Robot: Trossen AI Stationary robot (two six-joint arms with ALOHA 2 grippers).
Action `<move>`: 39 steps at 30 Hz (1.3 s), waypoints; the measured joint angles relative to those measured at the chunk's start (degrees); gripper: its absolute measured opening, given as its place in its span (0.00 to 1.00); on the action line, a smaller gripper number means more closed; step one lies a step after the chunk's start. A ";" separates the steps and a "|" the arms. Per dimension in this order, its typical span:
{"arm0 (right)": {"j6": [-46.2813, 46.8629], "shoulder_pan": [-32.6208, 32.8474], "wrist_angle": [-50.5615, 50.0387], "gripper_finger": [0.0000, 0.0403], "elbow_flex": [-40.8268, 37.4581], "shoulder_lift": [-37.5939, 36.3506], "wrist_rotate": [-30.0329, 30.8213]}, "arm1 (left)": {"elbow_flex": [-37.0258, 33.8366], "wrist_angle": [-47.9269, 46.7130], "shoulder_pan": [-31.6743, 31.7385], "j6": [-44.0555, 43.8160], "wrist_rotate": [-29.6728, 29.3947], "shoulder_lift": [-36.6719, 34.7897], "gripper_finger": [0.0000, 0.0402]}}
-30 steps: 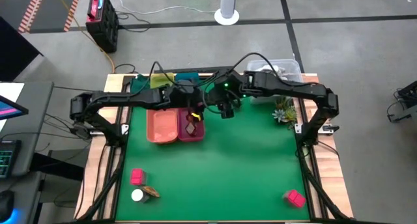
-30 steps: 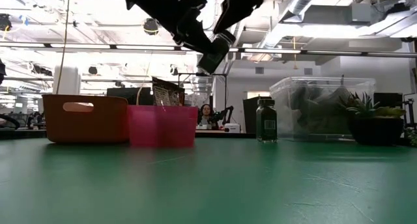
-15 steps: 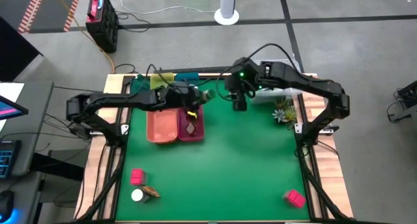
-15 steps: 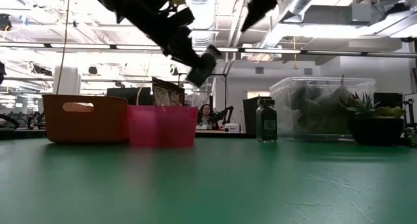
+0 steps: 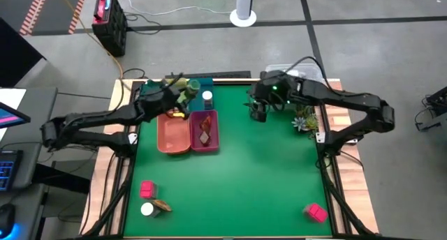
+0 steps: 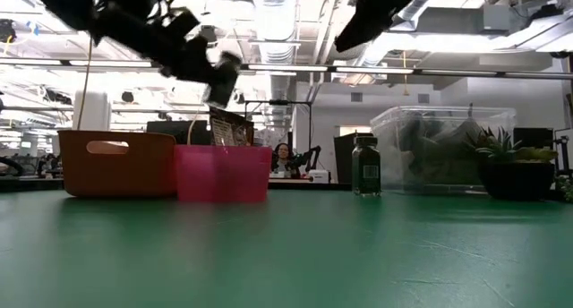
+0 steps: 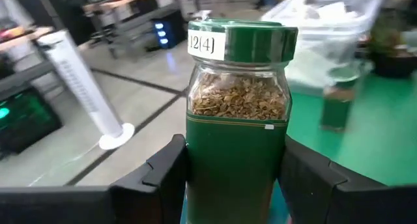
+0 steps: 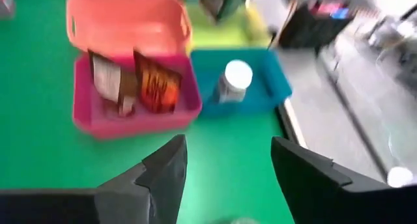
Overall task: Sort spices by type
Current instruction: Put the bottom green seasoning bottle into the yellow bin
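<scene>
Spice jar (image 7: 236, 120), dark green with a green cap, is clamped upright in the left claw (image 5: 183, 92), held in the air above the far trays. The right claw (image 5: 260, 109) hangs with its fingers apart over the far side of the green surface (image 5: 244, 177). A white-capped jar (image 8: 233, 79) stands in the blue tray (image 8: 273, 87), and two leaf-like packets (image 8: 133, 81) sit in the pink tray (image 8: 140, 116).

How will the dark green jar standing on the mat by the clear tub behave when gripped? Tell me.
The dark green jar looks rigid with flat sides, so it should probably take a firm squeeze without deforming. It stands tall on a narrow base, so a sideways nudge may tip it. Its smooth glossy walls could slip a little. The right gripper, open, sits over it.
</scene>
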 joint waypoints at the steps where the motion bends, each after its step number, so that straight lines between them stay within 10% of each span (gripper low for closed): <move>1: -0.05 0.20 2.18 0.62 -1.67 -0.93 -0.02 | -1.97 1.75 0.34 -0.24 -0.89 -0.77 0.48; 21: 2.49 7.29 11.07 0.62 -8.68 -1.21 -0.02 | -18.76 22.47 12.02 -5.64 -8.91 0.63 0.49; 39: 4.67 6.86 19.03 0.62 -16.18 -1.08 0.32 | -19.87 44.90 16.01 -8.06 -4.20 24.45 0.49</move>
